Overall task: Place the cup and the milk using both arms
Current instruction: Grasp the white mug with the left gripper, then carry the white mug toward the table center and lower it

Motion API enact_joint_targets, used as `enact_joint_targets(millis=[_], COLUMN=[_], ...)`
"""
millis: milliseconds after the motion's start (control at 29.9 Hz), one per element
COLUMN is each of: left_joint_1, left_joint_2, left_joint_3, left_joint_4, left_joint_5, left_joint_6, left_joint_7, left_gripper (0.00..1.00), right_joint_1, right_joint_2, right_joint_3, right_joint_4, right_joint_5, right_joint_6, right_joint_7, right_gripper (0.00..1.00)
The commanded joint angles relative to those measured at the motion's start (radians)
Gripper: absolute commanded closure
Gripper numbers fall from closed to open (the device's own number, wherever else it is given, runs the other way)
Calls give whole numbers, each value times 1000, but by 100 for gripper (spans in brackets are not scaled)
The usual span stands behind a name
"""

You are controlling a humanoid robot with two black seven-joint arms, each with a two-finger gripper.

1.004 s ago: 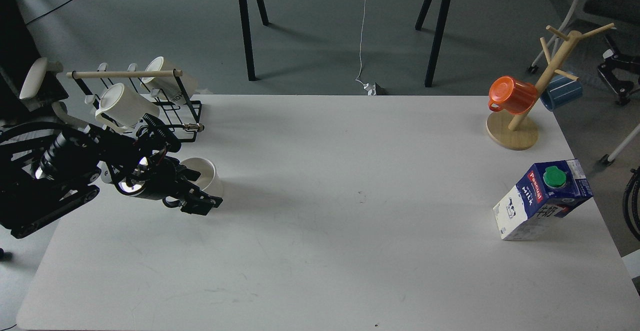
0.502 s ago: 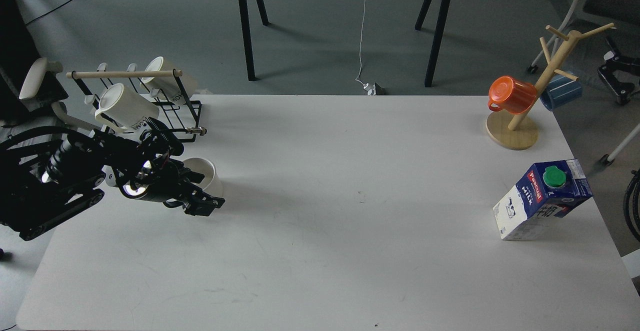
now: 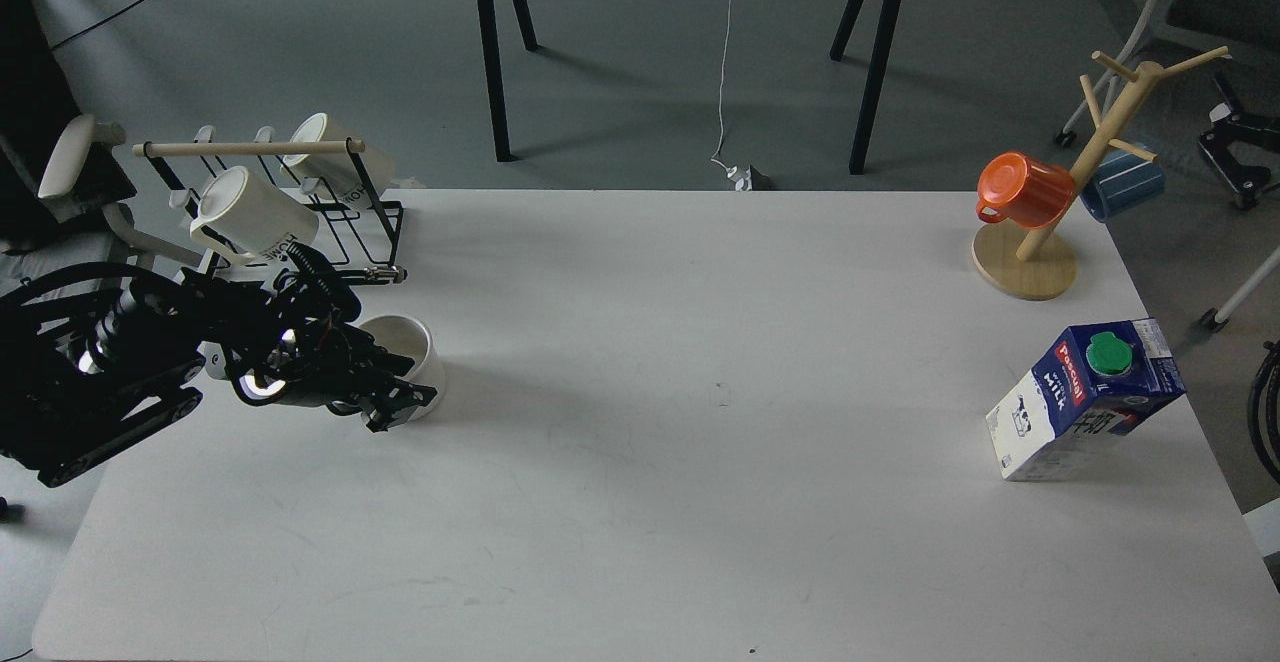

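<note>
The cup (image 3: 412, 340), a squat white mug, stands on the white table (image 3: 660, 362) at the left, just in front of a wire rack. Its handle is hidden behind my left gripper (image 3: 396, 394). The gripper lies low against the cup's near-left side, with dark fingers (image 3: 404, 404) overlapping its wall. I cannot tell whether they grip it. The milk (image 3: 1085, 397), a blue and white carton with a green cap (image 3: 1108, 354), stands alone near the table's right edge. My right arm is out of view.
A black wire rack (image 3: 372, 232) with two cream mugs (image 3: 252, 212) stands at the back left, close behind the cup. A wooden mug tree (image 3: 1030, 257) with an orange cup (image 3: 1025, 190) and a blue cup (image 3: 1125, 182) stands at the back right.
My left gripper has drawn back a little to the left and closer against the cup's near side. The cup and the milk have not visibly moved.
</note>
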Motion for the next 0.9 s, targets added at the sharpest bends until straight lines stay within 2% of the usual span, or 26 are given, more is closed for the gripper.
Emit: enact_joint_targets(millis=[0,167,335,468,669,870], left_joint_1=[-1,-6,2,-13,-55,-66], left_joint_2=[3,9,9,10,79,79], left_joint_3=[15,15,15,9,3,1], left_joint_4=[-1,-2,-1,-19,-180,-356], left_joint_5=[9,11,11,11,11,49], left_joint_6=[1,14,75,78,80,77], left_joint_7=[0,0,0,0,0,0], left_gripper=[97,100,100,100,100,100], right_joint_1=[-2,-2,-2,-2,7,12], right_joint_2=[0,0,0,0,8,11], right_joint_3=[2,6,8,8,14,14], right_joint_4=[0,2,2,2,-6,-25], right_joint_5=[0,2,2,3,6,8], right_joint_6=[0,0,0,0,0,0], right_joint_7=[0,0,0,0,0,-3], right_gripper=[2,2,2,2,2,2])
